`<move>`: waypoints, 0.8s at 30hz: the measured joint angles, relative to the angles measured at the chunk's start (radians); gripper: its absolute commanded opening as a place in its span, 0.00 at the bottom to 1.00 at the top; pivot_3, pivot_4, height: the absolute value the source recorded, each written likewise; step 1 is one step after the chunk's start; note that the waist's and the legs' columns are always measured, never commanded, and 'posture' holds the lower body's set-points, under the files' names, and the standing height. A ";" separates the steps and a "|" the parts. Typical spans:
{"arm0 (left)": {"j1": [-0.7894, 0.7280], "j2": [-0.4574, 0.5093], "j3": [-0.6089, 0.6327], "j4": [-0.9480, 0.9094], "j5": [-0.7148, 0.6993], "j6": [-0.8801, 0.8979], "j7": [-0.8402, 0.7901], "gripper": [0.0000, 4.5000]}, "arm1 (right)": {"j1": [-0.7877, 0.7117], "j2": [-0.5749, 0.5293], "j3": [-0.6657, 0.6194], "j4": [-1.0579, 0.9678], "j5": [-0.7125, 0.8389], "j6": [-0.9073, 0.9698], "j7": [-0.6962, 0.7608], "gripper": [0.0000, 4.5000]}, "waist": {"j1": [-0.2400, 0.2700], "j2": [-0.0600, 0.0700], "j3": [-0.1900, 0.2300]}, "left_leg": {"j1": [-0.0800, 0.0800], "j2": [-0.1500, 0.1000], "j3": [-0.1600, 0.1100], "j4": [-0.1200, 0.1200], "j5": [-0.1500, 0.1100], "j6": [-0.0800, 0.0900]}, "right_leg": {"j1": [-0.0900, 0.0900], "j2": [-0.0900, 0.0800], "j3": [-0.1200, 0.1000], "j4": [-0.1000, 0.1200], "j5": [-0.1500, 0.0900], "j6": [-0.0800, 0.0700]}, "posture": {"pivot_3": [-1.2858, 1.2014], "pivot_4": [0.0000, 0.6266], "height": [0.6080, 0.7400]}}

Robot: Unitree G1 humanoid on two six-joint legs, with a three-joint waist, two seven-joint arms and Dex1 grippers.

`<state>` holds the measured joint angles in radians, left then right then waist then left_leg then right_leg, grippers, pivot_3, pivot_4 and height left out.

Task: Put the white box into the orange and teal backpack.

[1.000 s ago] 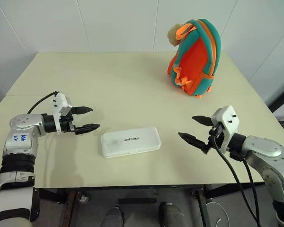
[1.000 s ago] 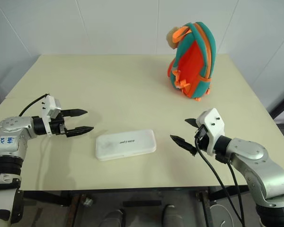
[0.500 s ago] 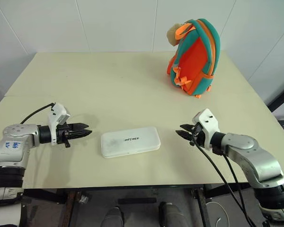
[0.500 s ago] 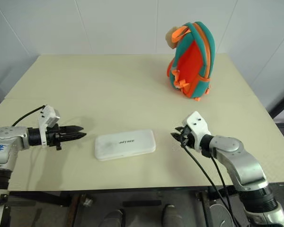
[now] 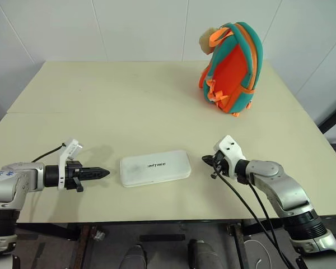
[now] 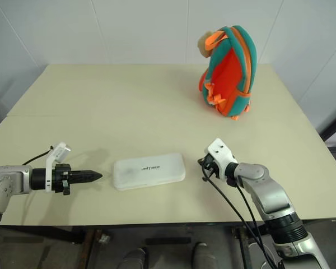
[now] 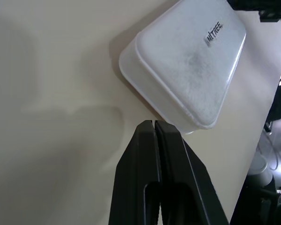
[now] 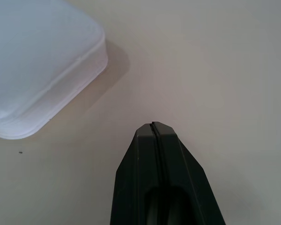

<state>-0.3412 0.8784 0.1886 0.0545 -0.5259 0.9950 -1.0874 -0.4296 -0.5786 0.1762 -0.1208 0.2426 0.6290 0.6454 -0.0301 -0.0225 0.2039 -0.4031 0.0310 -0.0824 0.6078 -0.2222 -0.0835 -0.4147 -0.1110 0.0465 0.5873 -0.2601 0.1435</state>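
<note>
The white box (image 5: pixel 155 167) lies flat on the cream table (image 5: pixel 129 106) near its front edge, dark lettering on its lid. My left gripper (image 5: pixel 105 172) is shut, its tip just off the box's left end (image 7: pixel 178 79), touching nothing. My right gripper (image 5: pixel 205 159) is also shut and empty, pointing at the box's right end (image 8: pixel 33 70) with a small gap between. The orange and teal backpack (image 5: pixel 231 67) stands upright at the table's far right, a tan plush head at its top.
White tiled walls stand behind the table. The table's front edge (image 5: pixel 157 216) runs just under both arms. Black cables (image 5: pixel 252 207) hang from the right wrist past the edge.
Both grippers went from open to shut. Both hands dropped towards the table; the left rolled and drew back, the right came in towards the box's right end.
</note>
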 measured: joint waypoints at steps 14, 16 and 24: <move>-0.001 -0.120 -0.031 0.068 0.000 -0.143 0.021 0.01 | -0.001 0.023 0.042 -0.118 0.024 0.086 0.066 0.00 | 0.001 0.000 0.000 | 0.000 0.000 0.000 0.001 0.000 0.000 | 0.000 0.000 0.000 0.000 0.000 0.000 | 0.52 0.24 1.00; -0.001 -0.122 -0.048 0.085 0.004 -0.150 0.021 0.01 | 0.001 0.023 0.040 -0.129 0.025 0.101 0.066 0.00 | 0.001 0.000 0.000 | 0.000 0.000 0.000 0.001 0.000 0.000 | 0.000 0.000 0.000 0.000 0.000 0.000 | 0.52 0.24 1.00; -0.057 -0.131 -0.086 0.153 0.032 -0.205 0.010 0.01 | 0.019 -0.005 0.018 -0.189 0.060 0.177 0.094 0.00 | 0.004 0.000 0.000 | 0.000 0.000 0.000 0.001 0.000 0.000 | 0.000 0.000 0.000 0.000 0.000 0.000 | 0.52 0.24 1.00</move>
<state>-0.3983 0.7469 0.1024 0.2072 -0.4939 0.7897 -1.0773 -0.4108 -0.5834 0.1944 -0.3096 0.3028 0.8064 0.7396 -0.0261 -0.0227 0.2038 -0.4031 0.0309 -0.0824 0.6092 -0.2221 -0.0835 -0.4142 -0.1113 0.0464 0.5872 -0.2600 0.1435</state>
